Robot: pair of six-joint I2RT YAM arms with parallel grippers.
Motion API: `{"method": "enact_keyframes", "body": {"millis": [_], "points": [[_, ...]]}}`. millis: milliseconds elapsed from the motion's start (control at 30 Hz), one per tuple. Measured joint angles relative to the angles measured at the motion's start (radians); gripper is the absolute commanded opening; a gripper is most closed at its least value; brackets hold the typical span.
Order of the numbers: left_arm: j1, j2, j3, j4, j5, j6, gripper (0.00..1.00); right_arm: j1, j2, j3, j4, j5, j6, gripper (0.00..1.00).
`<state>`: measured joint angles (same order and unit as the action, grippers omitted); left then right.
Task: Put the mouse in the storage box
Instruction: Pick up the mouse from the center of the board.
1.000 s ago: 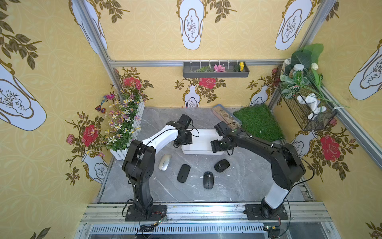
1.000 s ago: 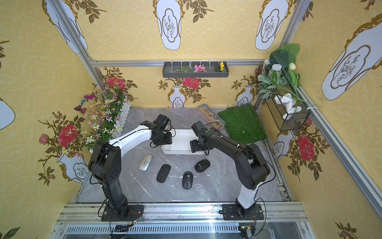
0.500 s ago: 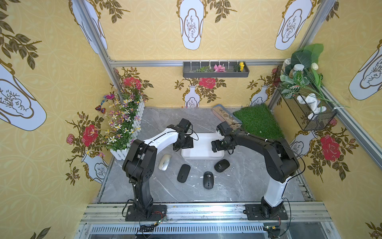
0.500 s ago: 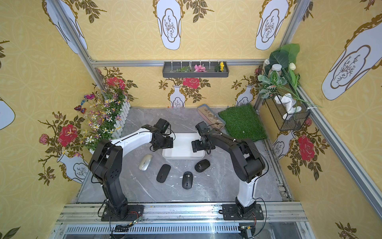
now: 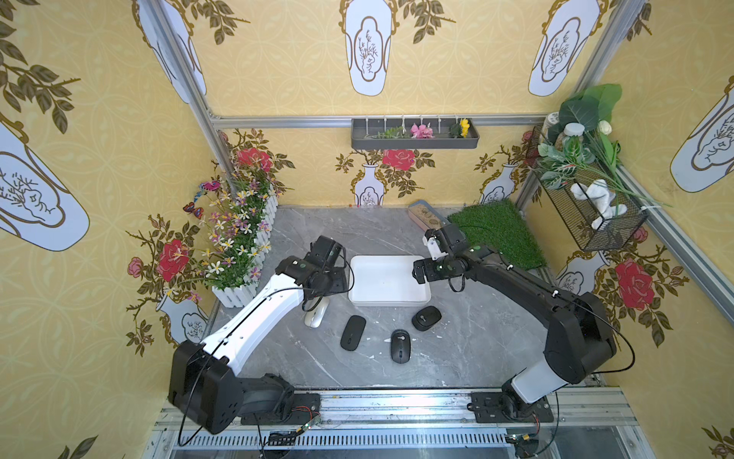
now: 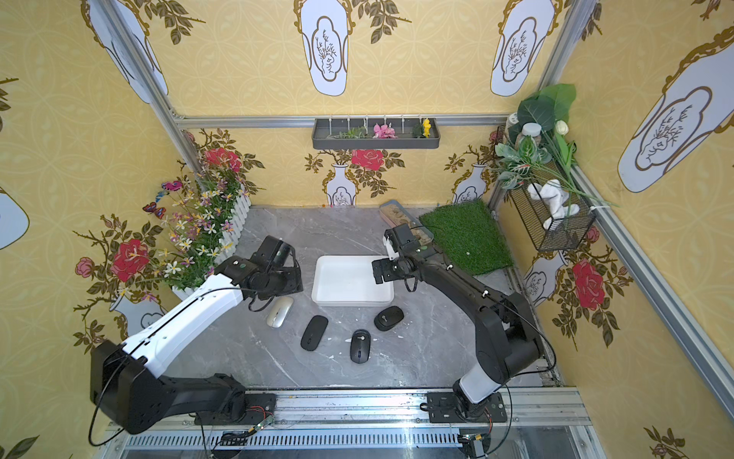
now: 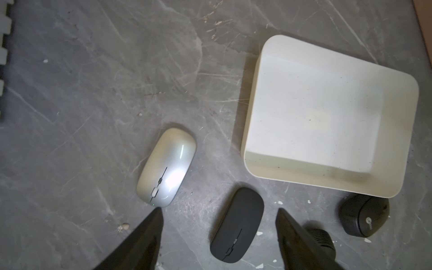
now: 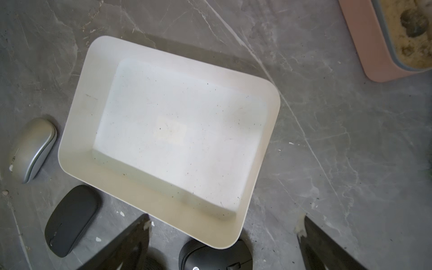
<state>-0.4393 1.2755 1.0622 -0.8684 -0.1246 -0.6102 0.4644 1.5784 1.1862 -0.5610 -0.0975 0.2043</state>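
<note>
Silver mouse (image 7: pixel 166 168) lies beside the storage box (image 7: pixel 304 171), near the spread, empty left gripper (image 7: pixel 218 210).

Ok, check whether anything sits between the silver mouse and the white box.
Nothing visible does. Only bare tabletop separates the silver mouse from the storage box; the flat black mouse lies off to one side of that path.

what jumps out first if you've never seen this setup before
An empty white storage box sits mid-table on the grey marble tabletop, flanked by the left arm and the right arm. Between it and the arm bases lie four mice: a silver mouse, a flat black mouse, a middle black mouse and a chunky black mouse. Yellow floral wallpaper wraps the cell.
</note>
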Motion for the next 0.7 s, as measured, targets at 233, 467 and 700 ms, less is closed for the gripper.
{"method": "enact_keyframes", "body": {"millis": [233, 467, 700], "points": [[0.000, -0.172, -0.288, 0.028, -0.045, -0.113, 0.88, 0.007, -0.021, -0.090, 0.033, -0.020, 0.000, 0.97], [0.001, -0.024, -0.323, 0.166, -0.052, -0.097, 0.91, 0.010, -0.021, -0.124, 0.070, -0.031, 0.000, 0.97], [0.085, 0.116, -0.317, 0.273, -0.010, -0.014, 0.91, 0.010, -0.030, -0.129, 0.098, -0.031, -0.001, 0.97]]}}
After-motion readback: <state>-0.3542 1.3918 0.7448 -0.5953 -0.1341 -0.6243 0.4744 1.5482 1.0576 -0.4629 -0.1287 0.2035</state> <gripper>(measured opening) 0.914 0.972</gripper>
